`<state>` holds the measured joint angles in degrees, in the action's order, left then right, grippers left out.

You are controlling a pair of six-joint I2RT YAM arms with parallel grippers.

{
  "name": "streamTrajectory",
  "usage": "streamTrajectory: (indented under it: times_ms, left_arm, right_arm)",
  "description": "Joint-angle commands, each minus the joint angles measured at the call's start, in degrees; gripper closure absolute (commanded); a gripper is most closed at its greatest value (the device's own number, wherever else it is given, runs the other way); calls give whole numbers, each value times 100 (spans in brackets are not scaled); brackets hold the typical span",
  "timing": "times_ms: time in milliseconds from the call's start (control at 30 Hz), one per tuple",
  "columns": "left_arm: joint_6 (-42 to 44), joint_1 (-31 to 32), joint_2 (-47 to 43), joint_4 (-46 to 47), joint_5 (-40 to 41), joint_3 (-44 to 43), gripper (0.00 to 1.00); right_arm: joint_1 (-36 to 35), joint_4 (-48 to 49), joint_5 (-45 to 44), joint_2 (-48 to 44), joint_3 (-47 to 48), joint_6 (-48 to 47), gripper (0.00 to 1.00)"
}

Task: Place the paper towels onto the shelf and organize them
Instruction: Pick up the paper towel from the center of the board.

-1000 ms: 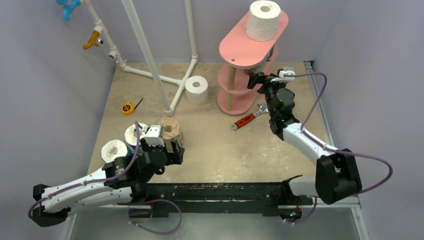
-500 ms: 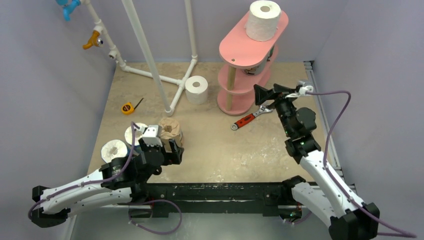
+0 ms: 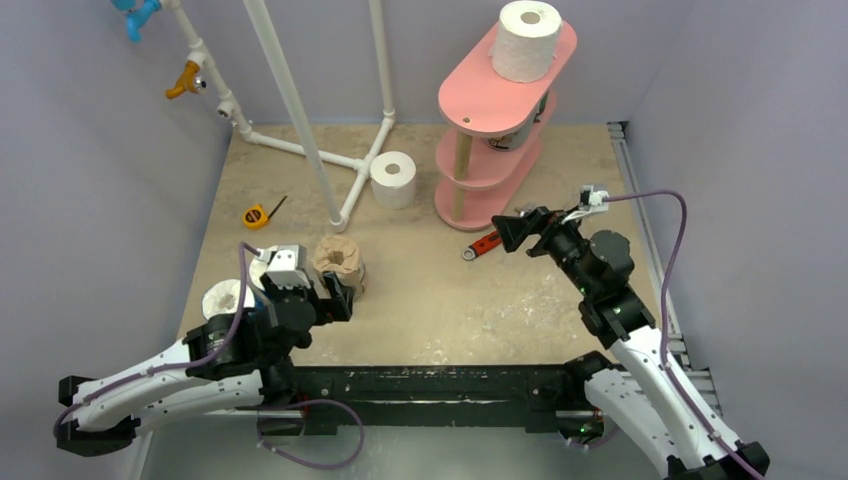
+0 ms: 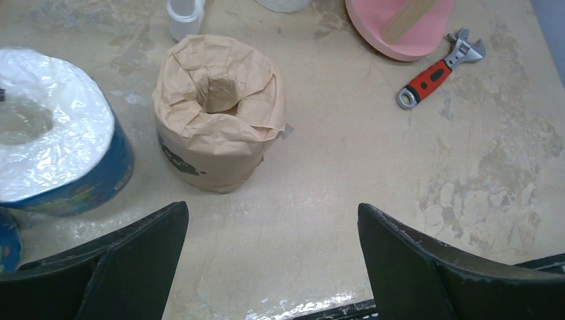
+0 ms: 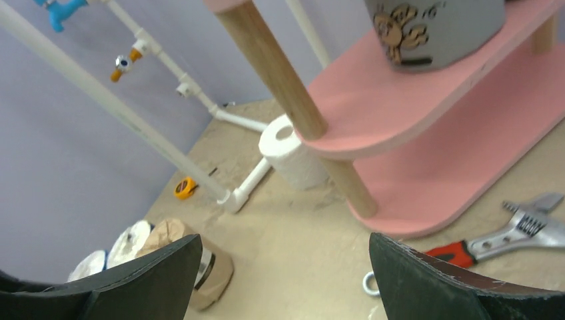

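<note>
The pink shelf (image 3: 478, 108) stands at the back right. A white paper towel roll (image 3: 527, 40) sits on its top board and a grey container (image 5: 433, 30) on the middle board. Another white roll (image 3: 393, 178) stands on the floor left of the shelf. A tan roll (image 4: 216, 110) stands upright just beyond my open left gripper (image 4: 273, 227), with a blue-wrapped roll (image 4: 53, 157) to its left. My right gripper (image 5: 285, 250) is open and empty. It hovers near the shelf, pointing left.
A red-handled wrench (image 3: 492, 238) lies on the floor right under the right gripper (image 3: 510, 232). A yellow tape measure (image 3: 256, 215) lies at the left. The white pipe frame (image 3: 330, 160) rises behind the floor rolls. Purple walls close in the sides.
The right arm has drawn back from the shelf's middle board toward the near side, its gripper still open and still well above the wrench. The left arm has shifted slightly left.
</note>
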<state>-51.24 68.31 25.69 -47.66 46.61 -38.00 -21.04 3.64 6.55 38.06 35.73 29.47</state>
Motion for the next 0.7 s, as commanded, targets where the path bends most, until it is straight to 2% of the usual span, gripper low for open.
streamTrajectory:
  times_ms: [0,167,300,433,533,667]
  left_arm:
    - [-341,-11,108,-661,613,-485,2]
    - [-672,-24,161,-1195,919,-724,2]
    - [-1392,-254,548,-2013,937,-987,2]
    - [-1108,-1009,666,-1614,115,-891,2]
    - [-670,-1710,683,-917,-733,-735,3]
    - [-328,-2777,1196,-471,-1800,-813,4]
  right_arm:
    - [-295,-534,144,87,-119,498,1]
    - [-1185,-862,-352,772,24,494,1]
    - [-1725,-863,-631,1427,-9,478,1]
    - [-2082,-900,-1079,1819,-25,526,1]
    - [-2128,-724,-1053,1792,-135,629,1]
    - [-2141,-647,-943,1755,-208,703,1]
